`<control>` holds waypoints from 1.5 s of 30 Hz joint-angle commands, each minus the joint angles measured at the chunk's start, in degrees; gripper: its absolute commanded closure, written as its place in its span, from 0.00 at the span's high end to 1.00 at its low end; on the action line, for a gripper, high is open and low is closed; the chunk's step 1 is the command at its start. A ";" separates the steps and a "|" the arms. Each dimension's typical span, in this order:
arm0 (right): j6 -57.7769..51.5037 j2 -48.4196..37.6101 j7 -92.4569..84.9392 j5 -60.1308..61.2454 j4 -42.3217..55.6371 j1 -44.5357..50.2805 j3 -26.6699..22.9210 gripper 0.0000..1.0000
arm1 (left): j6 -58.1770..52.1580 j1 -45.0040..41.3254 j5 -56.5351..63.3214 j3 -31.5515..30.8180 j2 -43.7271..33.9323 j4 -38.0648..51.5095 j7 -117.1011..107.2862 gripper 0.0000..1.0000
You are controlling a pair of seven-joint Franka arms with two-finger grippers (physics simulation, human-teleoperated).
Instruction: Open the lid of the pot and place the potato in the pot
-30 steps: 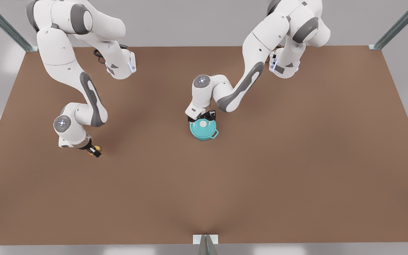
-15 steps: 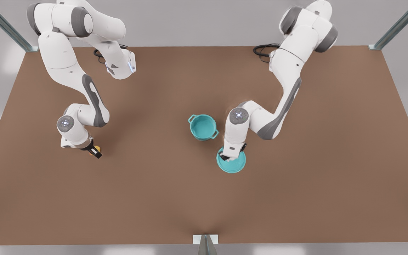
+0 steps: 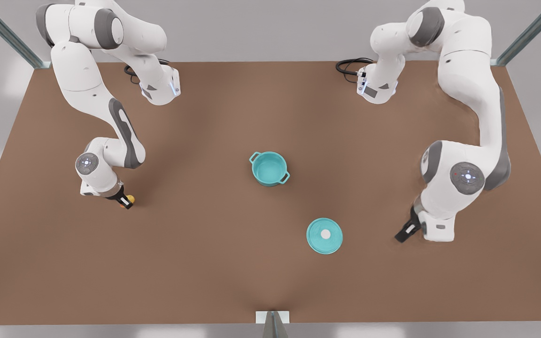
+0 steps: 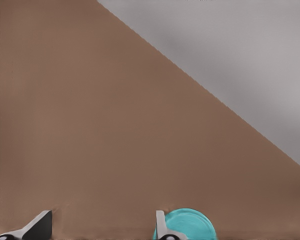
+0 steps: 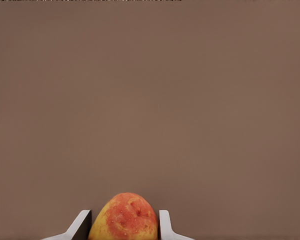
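The teal pot (image 3: 269,168) stands uncovered at the table's middle, its teal inside showing. The pot lid (image 3: 324,235) lies flat on the table nearer the front edge, white knob up; its rim (image 4: 190,225) shows past one finger in the left wrist view. My left gripper (image 3: 404,232) (image 4: 100,231) hangs open and holds nothing, well off to the front view's right of the lid. My right gripper (image 3: 123,200) (image 5: 124,227) is at the front view's left, shut on the potato (image 3: 130,198) (image 5: 124,217), low over the table.
The brown table (image 3: 204,263) stretches wide between potato, pot and lid. Both arm bases and their cables (image 3: 350,65) sit along the back edge. A small metal bracket (image 3: 273,318) stands at the front edge's middle.
My left gripper lifted the lid off the pot, carried it toward the front, let go of it on the table and drew away to the front view's right. The right gripper barely moved.
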 commanded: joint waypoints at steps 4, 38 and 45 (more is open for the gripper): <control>-0.69 -0.41 1.76 -0.16 0.05 0.00 -0.08 0.50 | -10.14 7.84 -9.80 -0.23 -5.81 -0.56 48.47 1.00; -31.10 -7.97 47.19 7.75 21.49 39.90 1.15 0.48 | -18.05 -11.06 -15.25 18.93 -11.96 -5.48 50.48 1.00; -35.05 0.47 58.80 7.84 33.54 47.99 1.06 0.47 | -18.14 -11.06 -15.25 18.93 -11.96 -5.57 50.39 1.00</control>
